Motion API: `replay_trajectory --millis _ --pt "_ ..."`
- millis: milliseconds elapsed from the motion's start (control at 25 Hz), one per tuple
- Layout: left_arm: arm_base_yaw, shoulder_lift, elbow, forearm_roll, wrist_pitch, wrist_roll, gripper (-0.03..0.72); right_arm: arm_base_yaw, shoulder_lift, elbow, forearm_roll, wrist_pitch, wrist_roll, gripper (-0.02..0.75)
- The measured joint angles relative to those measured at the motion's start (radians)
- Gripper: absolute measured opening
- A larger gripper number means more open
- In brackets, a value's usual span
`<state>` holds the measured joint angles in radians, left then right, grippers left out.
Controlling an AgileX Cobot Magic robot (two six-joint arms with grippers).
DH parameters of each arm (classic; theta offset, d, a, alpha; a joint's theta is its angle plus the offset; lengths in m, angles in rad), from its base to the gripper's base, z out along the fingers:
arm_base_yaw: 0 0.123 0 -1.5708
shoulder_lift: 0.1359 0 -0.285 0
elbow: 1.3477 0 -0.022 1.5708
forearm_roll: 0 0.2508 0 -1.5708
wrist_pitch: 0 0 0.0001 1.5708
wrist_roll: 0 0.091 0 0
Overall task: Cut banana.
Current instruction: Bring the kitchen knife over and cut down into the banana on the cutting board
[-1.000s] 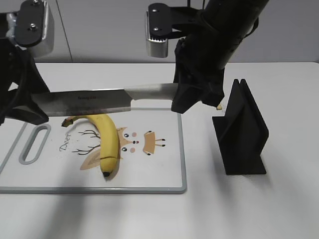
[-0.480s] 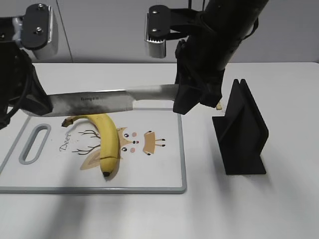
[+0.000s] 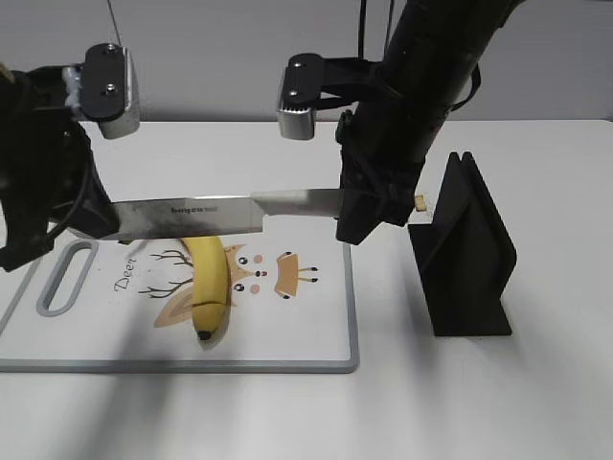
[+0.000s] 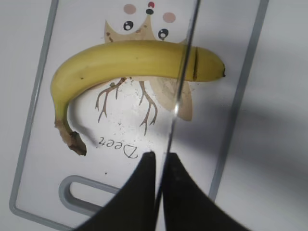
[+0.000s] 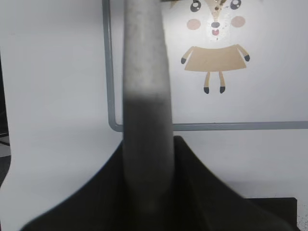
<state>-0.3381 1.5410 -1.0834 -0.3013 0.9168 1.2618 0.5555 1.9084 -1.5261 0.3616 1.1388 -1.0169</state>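
Note:
The banana (image 3: pixel 210 284) lies on the white cutting board (image 3: pixel 316 335), with its black tip toward the front edge. A long knife (image 3: pixel 220 213) hangs level above the banana's stem end. My right gripper (image 3: pixel 356 216) is shut on the knife's handle, which runs down the middle of the right wrist view (image 5: pixel 146 96). My left gripper (image 3: pixel 93 217) is shut on the blade's tip end. In the left wrist view the blade (image 4: pixel 182 82) shows edge-on between the jaws (image 4: pixel 161 155). There it crosses the banana (image 4: pixel 134 60) beside a dark line near the tip.
A black knife stand (image 3: pixel 466 254) sits on the table right of the board. The board has a grey rim, a handle slot (image 3: pixel 65 278) at its left end and a tan deer print (image 3: pixel 273 273). The table is white.
The knife has come down a little and shifted right, and it now hides the banana's stem. The left arm has moved right with the blade. The banana has not moved.

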Motion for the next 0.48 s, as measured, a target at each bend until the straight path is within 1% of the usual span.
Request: replay_trajectory --millis 160,320,480 --pt "0.000 0.035 0.000 -0.004 -0.030 0.000 0.003 -0.017 0.028 -0.013 0.002 -0.004 -0.002 0.186" --pt "0.000 0.063 0.000 -0.004 -0.055 0.000 0.003 -0.042 0.078 -0.038 0.038 0.008 -0.009 0.195" --pt "0.000 0.088 -0.001 -0.007 -0.082 0.001 0.003 -0.051 0.109 -0.053 0.043 0.009 -0.015 0.198"
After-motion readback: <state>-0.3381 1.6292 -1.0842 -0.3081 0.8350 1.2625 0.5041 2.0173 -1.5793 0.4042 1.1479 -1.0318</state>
